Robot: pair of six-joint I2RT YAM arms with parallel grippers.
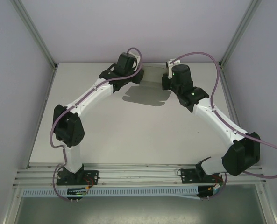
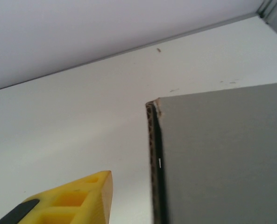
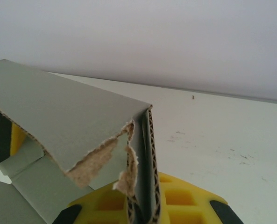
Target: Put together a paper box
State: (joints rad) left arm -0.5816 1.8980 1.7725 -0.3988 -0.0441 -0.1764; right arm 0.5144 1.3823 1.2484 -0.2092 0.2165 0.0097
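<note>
paper box [image 1: 145, 93]: plain flat grey faces, no print. cut edge shows brown wavy corrugation; torn corner is raw beige fibre.
left gripper finger [image 2: 75, 203]: yellow, with a black pad.
right gripper fingers [image 3: 185, 200]: yellow, black pads too.
table [image 1: 129, 140]: white, faint dark specks.
arms [image 1: 94, 95]: white links, black joints.
cables [image 1: 208, 58]: dull purple.
walls [image 1: 17, 93]: pale lilac-white.
</note>
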